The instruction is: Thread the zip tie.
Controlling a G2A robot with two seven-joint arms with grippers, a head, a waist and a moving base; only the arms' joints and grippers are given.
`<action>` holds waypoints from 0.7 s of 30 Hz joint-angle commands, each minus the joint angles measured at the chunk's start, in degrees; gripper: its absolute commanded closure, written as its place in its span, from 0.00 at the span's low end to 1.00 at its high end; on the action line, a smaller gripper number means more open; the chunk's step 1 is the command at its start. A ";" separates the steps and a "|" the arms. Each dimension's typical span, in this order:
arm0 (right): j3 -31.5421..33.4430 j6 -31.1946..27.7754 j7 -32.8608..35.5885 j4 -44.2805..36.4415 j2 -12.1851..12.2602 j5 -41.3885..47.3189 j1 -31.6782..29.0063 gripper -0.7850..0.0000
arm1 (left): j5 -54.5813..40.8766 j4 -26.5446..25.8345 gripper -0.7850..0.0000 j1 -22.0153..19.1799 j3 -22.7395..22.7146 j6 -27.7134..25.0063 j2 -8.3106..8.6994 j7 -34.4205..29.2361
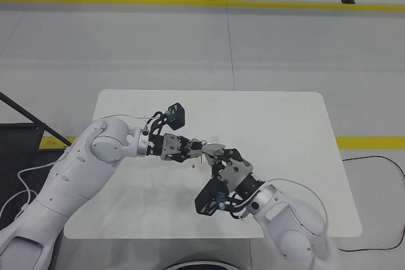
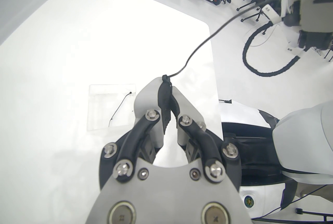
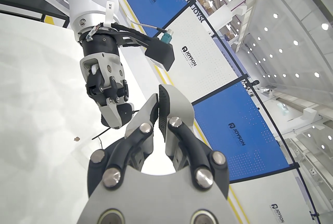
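Left gripper (image 2: 165,87) clenched on head of black zip tie (image 2: 199,45), frame centre. Strap arcs to upper right into right gripper (image 3: 159,100), fingers pinched together. Both above middle of white table (image 1: 283,121). Spare tie (image 2: 120,108) on clear sheet (image 2: 104,95), left of centre.

White surface (image 1: 277,115) with rounded corners, seen from above; its top is plain, glossy and strongly lit. In the left wrist view the same surface (image 2: 78,27) carries a clear rectangular sheet (image 2: 101,97), lying flat near the middle and well in from the corners. A thin black zip tie (image 2: 120,108) rests on the sheet, slightly curved, with its small head toward the sheet's far corner. In the right wrist view the surface (image 3: 31,79) also bears a small brown fleck (image 3: 76,139).
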 commanded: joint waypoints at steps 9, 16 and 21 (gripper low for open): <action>-1.33 -3.42 1.57 1.05 -0.35 -0.91 1.25 1.00 | 0.00 0.00 1.00 0.00 0.00 0.00 0.00 0.00; -0.85 -9.13 -0.39 1.35 -0.18 0.41 1.86 1.00 | 0.00 0.00 1.00 0.00 0.00 0.00 0.00 0.00; 0.19 -13.48 -1.67 1.29 0.20 0.75 1.63 1.00 | 0.00 0.00 1.00 0.00 0.00 0.00 0.00 0.00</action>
